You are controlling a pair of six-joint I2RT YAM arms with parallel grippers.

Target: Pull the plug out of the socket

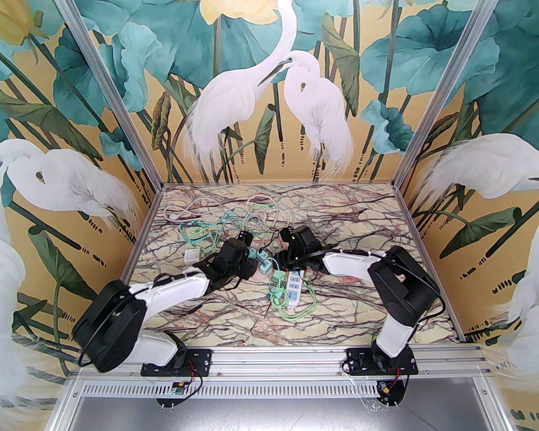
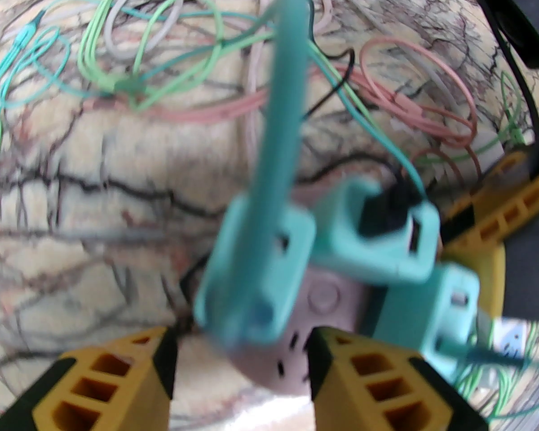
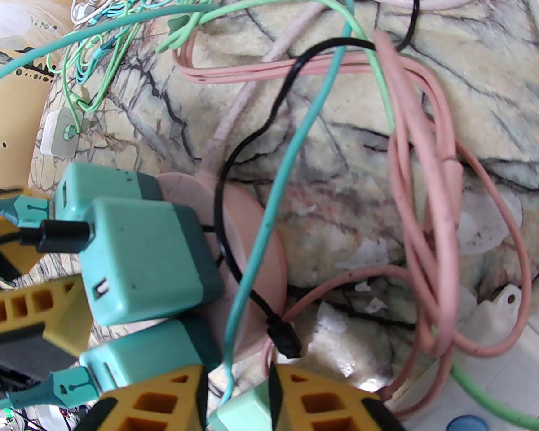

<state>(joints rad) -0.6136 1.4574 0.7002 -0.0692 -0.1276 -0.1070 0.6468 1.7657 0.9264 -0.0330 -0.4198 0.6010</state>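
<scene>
Between the fingers of the left gripper [image 2: 242, 366], which sit partly open, you've got the rounded end of the pink socket strip [image 2: 328, 296]. There's clear daylight on one side, so it isn't clamping anything. Right in front of them is a teal plug [image 2: 260, 281], pretty blurry, with a thick teal cable [image 2: 283, 106] running up out of it. A second teal plug [image 2: 386, 245] with a black cable [image 2: 382, 207] in it and a third teal plug [image 2: 449, 303] sit in the same strip just beside it. Over on the other side the right gripper [image 3: 238, 393] has its fingers close together, but not holding the pale green plug [image 3: 238, 413] that shows beyond the gap between them, with a thin teal wire [image 3: 269, 222] running down past it. All of this is roughly mid-surface on the marbled table [image 1: 233, 326], the two grippers facing each other with the strip between them. Just beside it toward the near edge lies a white power strip [image 1: 294, 285]. A messy tangle of pink, green, teal and white cables [image 1: 215, 222] spreads toward the far edge, and a small white adapter [image 1: 192, 255] sits on its own near the left gripper, on the left-edge side.
</scene>
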